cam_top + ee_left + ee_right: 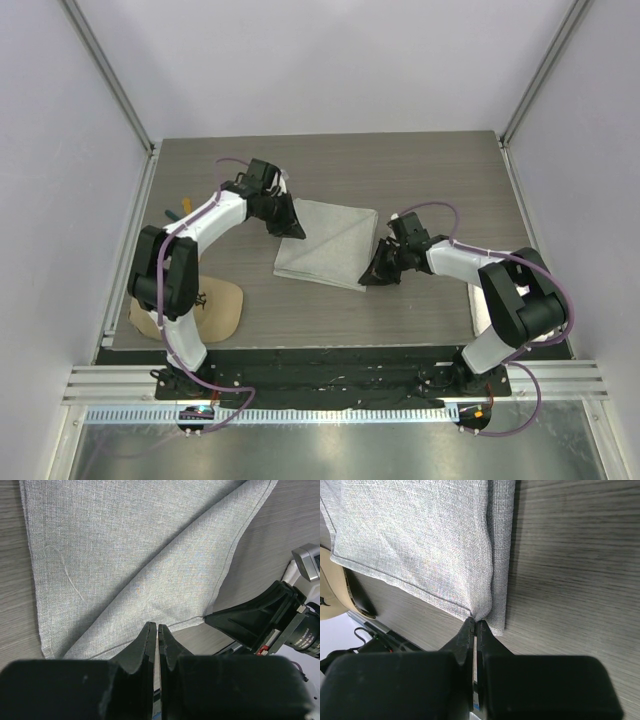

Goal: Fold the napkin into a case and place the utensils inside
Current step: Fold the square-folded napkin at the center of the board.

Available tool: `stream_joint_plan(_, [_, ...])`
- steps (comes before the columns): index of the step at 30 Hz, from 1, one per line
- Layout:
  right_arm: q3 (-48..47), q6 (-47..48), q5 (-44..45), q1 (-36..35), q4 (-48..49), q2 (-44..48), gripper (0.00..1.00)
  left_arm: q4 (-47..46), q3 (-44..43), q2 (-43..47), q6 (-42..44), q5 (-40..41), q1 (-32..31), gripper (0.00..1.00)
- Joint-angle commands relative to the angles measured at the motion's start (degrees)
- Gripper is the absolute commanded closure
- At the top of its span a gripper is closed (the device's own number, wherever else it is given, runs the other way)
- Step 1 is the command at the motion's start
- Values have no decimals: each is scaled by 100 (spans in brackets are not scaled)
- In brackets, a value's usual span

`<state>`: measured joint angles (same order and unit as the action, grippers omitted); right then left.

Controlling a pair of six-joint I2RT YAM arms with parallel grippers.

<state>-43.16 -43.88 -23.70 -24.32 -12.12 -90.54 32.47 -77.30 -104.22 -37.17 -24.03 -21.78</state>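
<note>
Mid-table, napkin (325,243) folded, only the right jaws pinching its edge, tabletop (430,170) showing beyond

Folded grey napkin (325,245) on dark table (420,170), tan cap (222,308) near-left

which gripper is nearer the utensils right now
Left. The left gripper is shut empty above the napkin at its left edge, the side where the utensils lie. The right gripper pinches the opposite right corner, farther away.
</note>
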Motion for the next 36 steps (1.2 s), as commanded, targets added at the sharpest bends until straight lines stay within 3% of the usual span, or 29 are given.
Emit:
stream_joint_plan(1, [-18,99,85,-38,-80,107,98,67,-22,280,78,-23,-28,91])
stream_joint_plan(10, [123,28,94,-29,61,142,98,58,100,254,35,-6,-159,91])
stream_joint_plan(19, [255,-24,59,-38,175,89,99,-21,487,174,-89,284,-406,98])
stream_joint_plan(24, [290,-25,68,-38,210,90,99,-109,891,499,-177,864,-406,100])
stream_joint_plan(36, [115,-51,-108,-38,368,-77,99,-592,1770,1440,-221,1120,-406,100])
